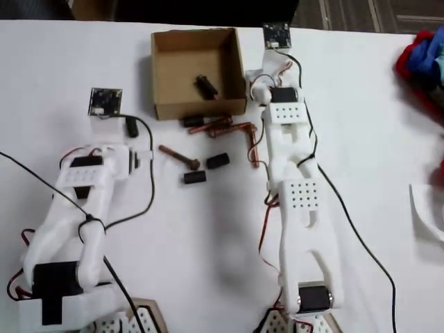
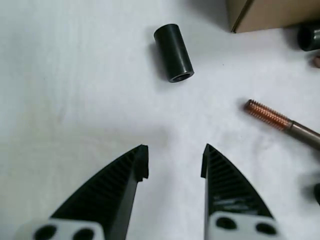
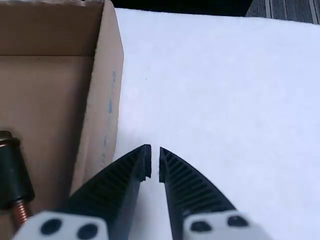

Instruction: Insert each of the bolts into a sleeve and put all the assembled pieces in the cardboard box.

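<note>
While our left gripper (image 2: 174, 162) stands apart, we see the sleeve (image 2: 173, 53) straight ahead, axis nearly along our reach; the right gripper (image 3: 155, 162), nearly together, is farther.

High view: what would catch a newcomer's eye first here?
The cardboard box sits at the table's far side with one assembled piece inside. Before it, loose copper bolts and black sleeves lie scattered between the arms. The left hand hangs open over the table near a lone sleeve.
</note>
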Robot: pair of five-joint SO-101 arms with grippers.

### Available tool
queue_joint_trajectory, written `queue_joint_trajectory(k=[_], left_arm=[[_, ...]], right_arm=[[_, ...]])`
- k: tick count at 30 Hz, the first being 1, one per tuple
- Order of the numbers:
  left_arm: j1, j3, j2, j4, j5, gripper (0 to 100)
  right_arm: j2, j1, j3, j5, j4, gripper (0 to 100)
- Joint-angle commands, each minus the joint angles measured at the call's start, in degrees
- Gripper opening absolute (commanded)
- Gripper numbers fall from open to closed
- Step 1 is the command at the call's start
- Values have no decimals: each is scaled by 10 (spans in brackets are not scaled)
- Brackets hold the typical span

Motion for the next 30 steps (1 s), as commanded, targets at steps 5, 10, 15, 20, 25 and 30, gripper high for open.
queue_joint_trajectory(k=[5, 10, 15, 20, 25, 30], left_arm=[[0, -1, -3, -11, -1, 192], [0, -1, -3, -11, -1, 192], [0, -1, -3, -11, -1, 192], [-1, -1, -4, -11, -1, 192], [-33, -7, -8, -6, 40, 194], [-77, -15, -9, -4, 94, 194]], right_arm=[[-20, -45, -2, 4, 7, 20], [-20, -48, -2, 4, 22, 20], [-31, -41, -2, 4, 26, 20], [-80, -21, -2, 4, 51, 24], [-154, -12, -2, 5, 169, 53], [-209, -24, -2, 5, 293, 170]])
